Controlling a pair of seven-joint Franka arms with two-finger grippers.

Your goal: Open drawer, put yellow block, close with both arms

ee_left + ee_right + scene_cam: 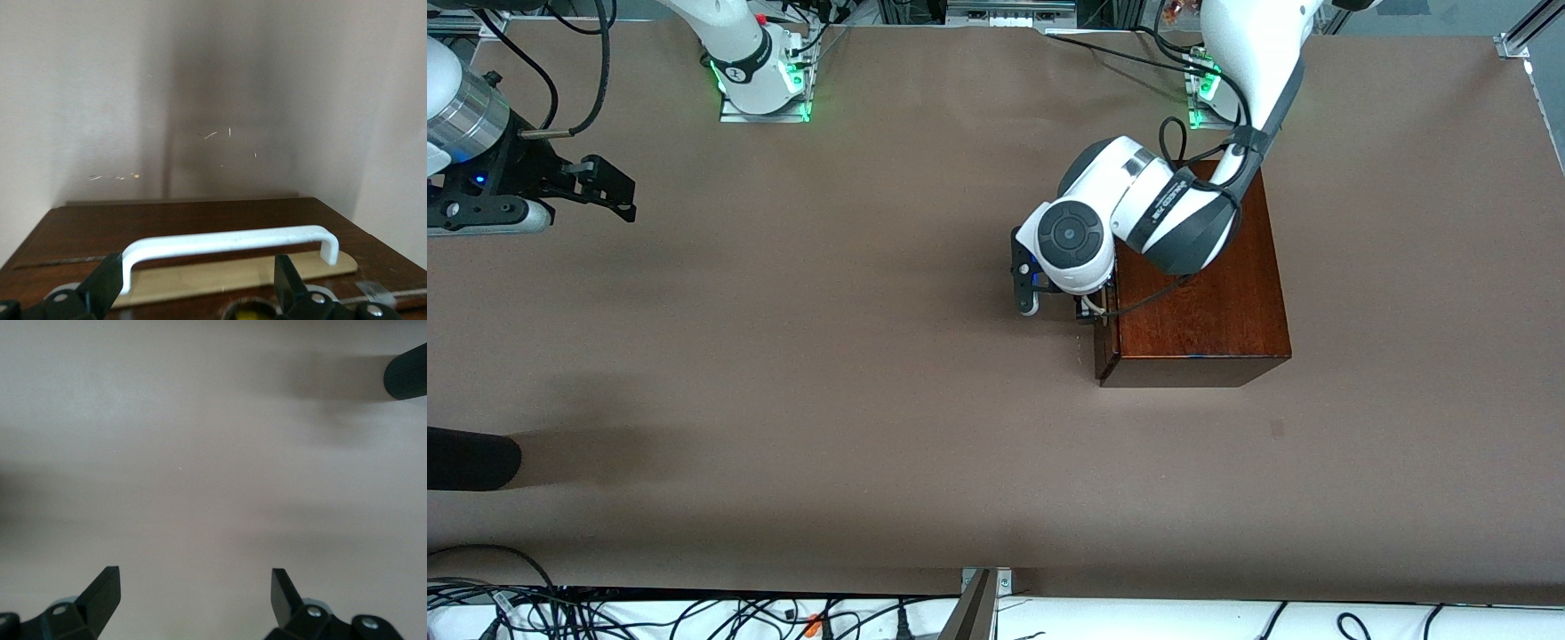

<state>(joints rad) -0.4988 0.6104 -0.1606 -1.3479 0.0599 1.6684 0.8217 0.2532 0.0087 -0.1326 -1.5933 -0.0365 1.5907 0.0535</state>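
Now left hand [193, 290] agape at drawer [220, 230] handle [227, 243]; right hand [193, 593] agape, waiting above table [827, 400].

One wooden box [1200, 284] with one drawer [200, 237], which has one white handle [227, 241]. Two robot arms, each ending in one gripper: the left gripper [193, 290] and the right gripper [193, 593] (two black fingers apiece). One table [827, 373]. One dark object [467, 458] at its edge.

Even overhead light; soft shadows on the brown table [871, 356], wrist views hazy, glare on the wooden box [1200, 302].
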